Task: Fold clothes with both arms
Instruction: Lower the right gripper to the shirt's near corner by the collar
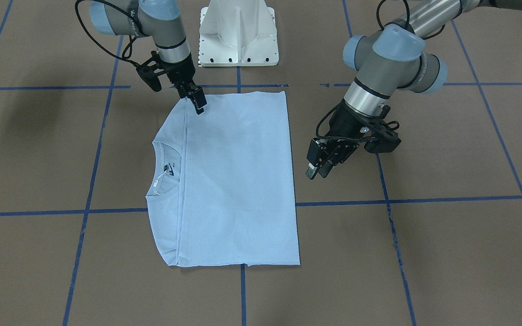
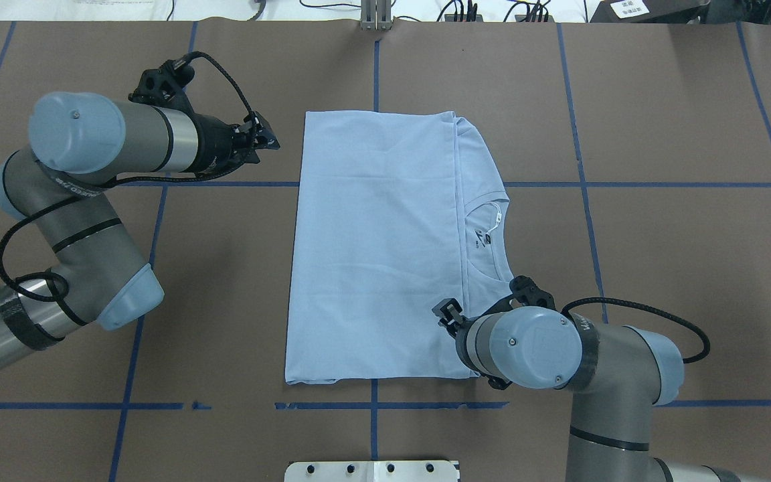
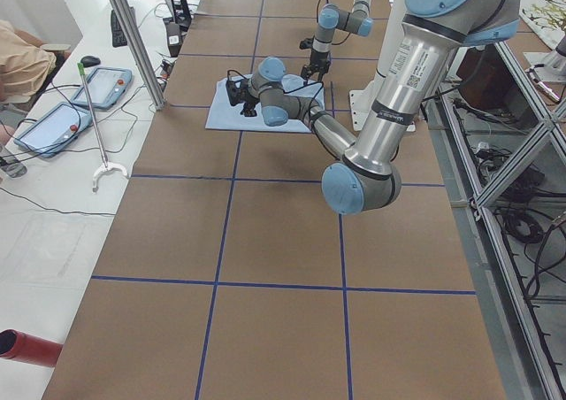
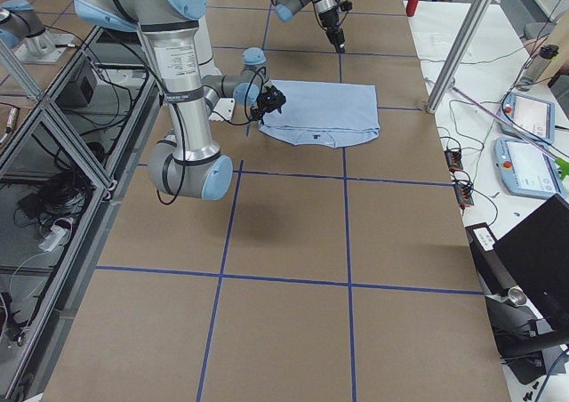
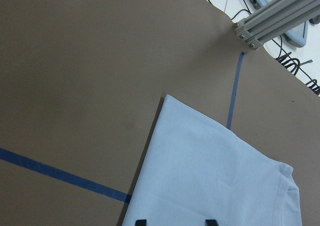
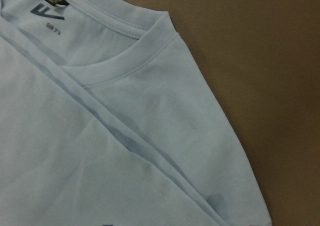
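Spread left claw (image 1: 317, 171), low right claw (image 1: 199, 106)

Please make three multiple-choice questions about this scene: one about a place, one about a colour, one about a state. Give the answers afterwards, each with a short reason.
1. On which side of the folded T-shirt does its collar lie?
A. the robot's left
B. the robot's right
C. hidden under the fold

2. What colour are the tape lines on the table?
A. red
B. blue
C. yellow

3. In what state is the T-shirt?
A. spread out with both sleeves sticking out
B. hanging in the air
C. folded and flat on the table

Answers:
1 B: in the overhead view the collar and its label show at the shirt's right edge.
2 B: the fixed cameras' views show blue lines forming a grid on the brown surface.
3 C: a fold line runs beside the collar, no sleeve sticks out, and the cloth lies flat.
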Available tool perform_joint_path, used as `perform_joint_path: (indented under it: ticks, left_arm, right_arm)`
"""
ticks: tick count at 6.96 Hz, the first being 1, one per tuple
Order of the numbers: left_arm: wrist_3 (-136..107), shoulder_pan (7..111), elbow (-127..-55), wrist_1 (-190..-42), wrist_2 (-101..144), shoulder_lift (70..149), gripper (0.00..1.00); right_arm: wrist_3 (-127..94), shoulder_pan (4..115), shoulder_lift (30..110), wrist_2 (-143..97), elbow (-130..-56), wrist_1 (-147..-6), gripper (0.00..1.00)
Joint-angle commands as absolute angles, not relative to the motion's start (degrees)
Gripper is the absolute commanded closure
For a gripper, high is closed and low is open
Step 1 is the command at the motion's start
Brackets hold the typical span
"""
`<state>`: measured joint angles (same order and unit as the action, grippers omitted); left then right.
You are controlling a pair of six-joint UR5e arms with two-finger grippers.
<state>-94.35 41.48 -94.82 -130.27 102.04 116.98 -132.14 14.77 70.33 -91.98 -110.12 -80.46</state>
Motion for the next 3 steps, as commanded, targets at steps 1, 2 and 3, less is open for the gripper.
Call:
perform_joint_path:
  ticks: [1, 2, 3]
  left_arm:
    - [-94.3, 41.5, -94.8, -130.3, 102.0, 117.0, 0.50]
    - [-95.2, 41.5, -94.9, -130.3, 102.0, 117.0, 0.50]
    - [-95.4, 41.4, -94.9, -130.3, 102.0, 117.0, 0.50]
  right_arm:
    - [-132.6, 13.4, 71.5, -91.4, -110.0, -80.4, 0.08]
    - [-132.7, 13.3, 71.5, -91.5, -109.9, -80.4, 0.09]
    - [-132.7, 13.0, 71.9, -91.5, -109.9, -80.4, 0.14]
